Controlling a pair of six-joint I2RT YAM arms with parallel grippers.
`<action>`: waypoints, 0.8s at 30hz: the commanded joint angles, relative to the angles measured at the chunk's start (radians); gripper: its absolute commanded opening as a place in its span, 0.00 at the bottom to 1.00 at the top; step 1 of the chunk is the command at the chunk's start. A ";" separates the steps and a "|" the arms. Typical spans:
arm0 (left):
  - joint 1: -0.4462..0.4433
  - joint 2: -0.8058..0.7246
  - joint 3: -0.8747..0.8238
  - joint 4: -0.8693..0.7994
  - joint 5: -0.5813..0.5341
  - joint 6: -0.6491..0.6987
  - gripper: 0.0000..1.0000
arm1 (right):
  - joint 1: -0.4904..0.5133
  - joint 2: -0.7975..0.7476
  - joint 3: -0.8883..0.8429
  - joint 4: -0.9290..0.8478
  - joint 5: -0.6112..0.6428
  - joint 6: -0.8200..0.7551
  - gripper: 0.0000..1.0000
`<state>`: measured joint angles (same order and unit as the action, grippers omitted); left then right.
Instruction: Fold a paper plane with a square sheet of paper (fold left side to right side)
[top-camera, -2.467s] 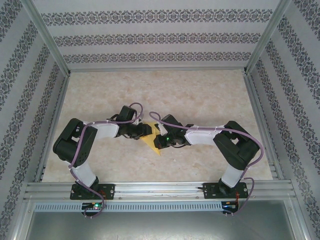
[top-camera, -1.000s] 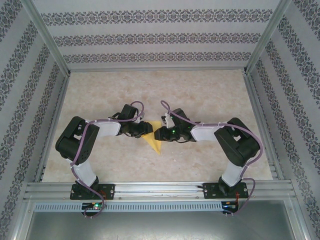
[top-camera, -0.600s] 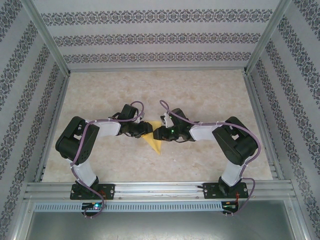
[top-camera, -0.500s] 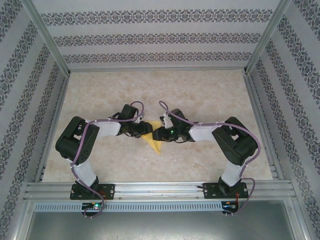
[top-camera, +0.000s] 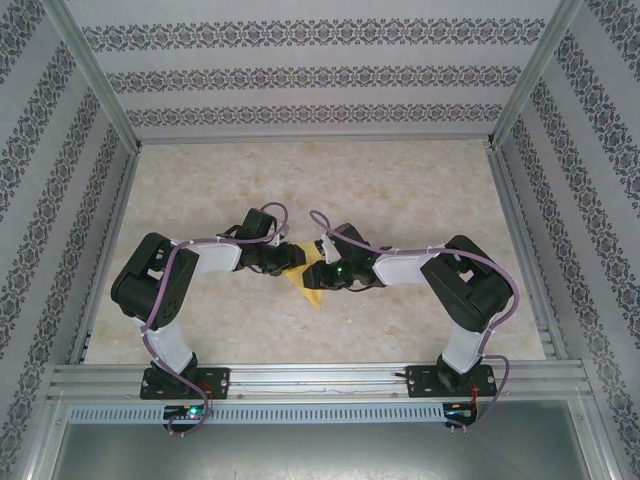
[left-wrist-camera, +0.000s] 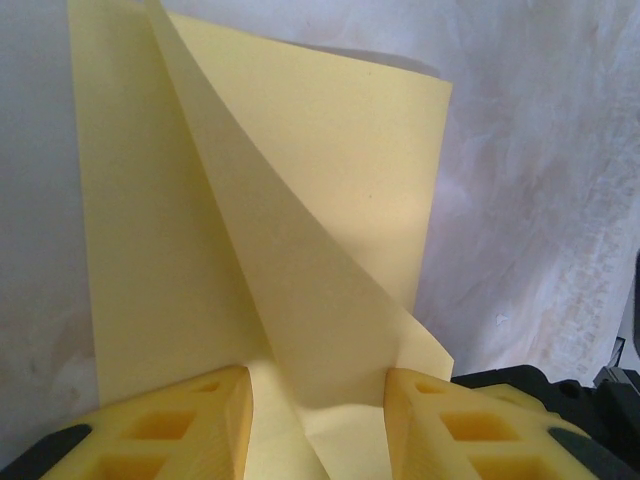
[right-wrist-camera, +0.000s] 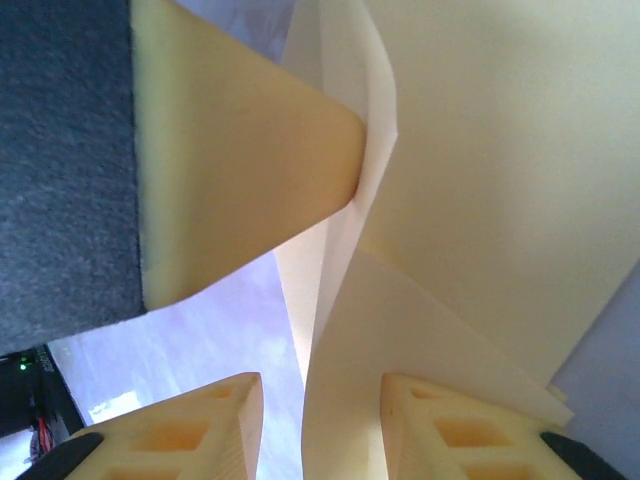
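Scanning from the top view, you have the marbled bench (top-camera: 400, 190) with both arms bent inward, the left arm (top-camera: 170, 280) and the right arm (top-camera: 450, 275) meeting nose to nose near its middle. The sheet of paper (top-camera: 313, 290) lies there between them, pale yellow, already creased into a pointed shape whose tip aims toward the near edge. From the left wrist the sheet of paper (left-wrist-camera: 330, 200) shows one flap lifted off the flat layer, rising from a diagonal crease. The left pincer (left-wrist-camera: 315, 430) stands partly open with the paper running into the gap, and neither of its fingers (left-wrist-camera: 180, 420) looks closed on it. From the right wrist the sheet of paper (right-wrist-camera: 500, 150) stands nearly edge-on. The right pincer (right-wrist-camera: 320, 430) has its jaws apart too, with the raised layers passing between them unclamped, while a yellow finger pad (right-wrist-camera: 240, 170), probably the other arm's, touches the fold from the side. Judgement: you are mid-fold, with both pincers part open around the folded paper. Next you would need one pincer holding the flat layer down while the other lays the flap over, lines up the edges and presses along the crease. Watch that the thin paper doesn't buckle or slide.
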<state>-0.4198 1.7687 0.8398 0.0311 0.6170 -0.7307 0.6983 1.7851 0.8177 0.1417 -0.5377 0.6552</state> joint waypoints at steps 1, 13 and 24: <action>-0.010 0.022 -0.018 -0.045 -0.082 0.009 0.40 | 0.009 0.026 0.041 -0.029 0.022 -0.043 0.33; -0.009 0.010 -0.018 -0.054 -0.089 0.012 0.40 | 0.010 0.057 0.070 -0.023 -0.017 -0.077 0.20; -0.009 0.004 -0.018 -0.068 -0.099 0.019 0.40 | -0.005 0.064 0.063 -0.012 -0.056 -0.085 0.10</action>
<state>-0.4202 1.7660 0.8398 0.0303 0.6052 -0.7307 0.6960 1.8450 0.8707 0.1207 -0.5579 0.5915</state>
